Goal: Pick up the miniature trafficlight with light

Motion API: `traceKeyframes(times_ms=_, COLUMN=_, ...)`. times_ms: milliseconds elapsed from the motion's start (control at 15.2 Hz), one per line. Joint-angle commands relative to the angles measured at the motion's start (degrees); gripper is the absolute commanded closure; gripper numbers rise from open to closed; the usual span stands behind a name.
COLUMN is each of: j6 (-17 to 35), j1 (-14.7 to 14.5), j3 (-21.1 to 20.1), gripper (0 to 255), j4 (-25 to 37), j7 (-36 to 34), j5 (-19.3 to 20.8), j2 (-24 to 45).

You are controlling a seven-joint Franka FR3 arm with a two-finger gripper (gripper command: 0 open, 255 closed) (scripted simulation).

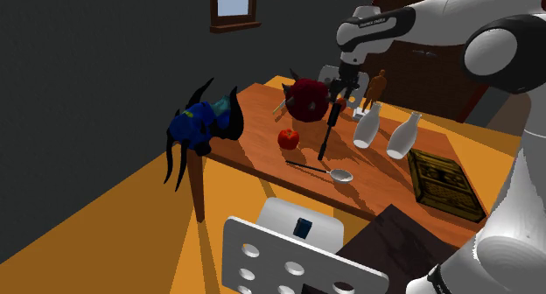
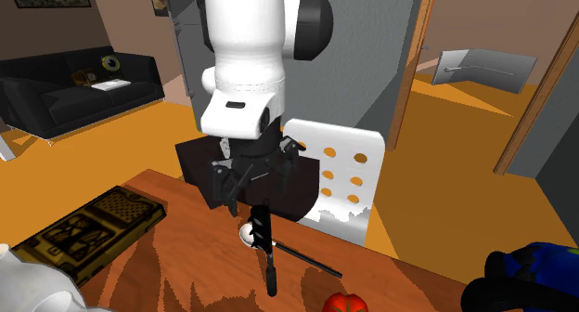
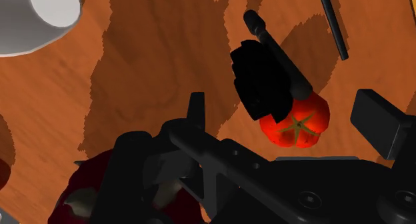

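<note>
Hovering spread over the black traffic light (image 1: pixel 329 130), the tool (image 1: pixel 341 94) has a tomato (image 1: pixel 288 138) and spoon (image 1: pixel 324 170) close by.

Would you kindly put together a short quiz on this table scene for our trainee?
1. True or false: the tomato lies beside the traffic light.
2. How many white bottles stand on the table? A one, B two, C three.
3. Fill in: the gripper's jaws stand ___.
Key: 1 true; 2 B; 3 open.
</note>
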State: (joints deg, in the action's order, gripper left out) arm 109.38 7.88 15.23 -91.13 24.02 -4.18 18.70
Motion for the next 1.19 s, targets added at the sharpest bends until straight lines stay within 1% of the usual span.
traceKeyframes(times_ms=0, j6=1.21, j1=0.09, j3=-0.08, gripper=0, j4=-0.32, j7=0.15, j5=-0.25, j2=0.89)
traceKeyframes(times_ms=264, j6=4.39, j1=0.09, j3=-0.21, gripper=0, j4=-2.71, j7=0.30, j5=-0.52, j2=1.71)
traceKeyframes(times_ms=396, j6=4.39, j1=0.09, j3=-0.21, gripper=0, j4=-2.71, j7=0.30, j5=-0.52, j2=1.71)
traceKeyframes(times_ms=462, j6=4.42, j1=0.08, j3=-0.21, gripper=255, j4=-2.79, j7=0.29, j5=-0.51, j2=1.66)
traceKeyframes(times_ms=1056, j6=4.39, j1=0.09, j3=-0.21, gripper=255, j4=-2.71, j7=0.30, j5=-0.53, j2=1.71)
traceKeyframes(times_ms=1122, j6=3.70, j1=0.09, j3=-0.18, gripper=255, j4=-2.22, j7=0.26, j5=-0.46, j2=1.51)
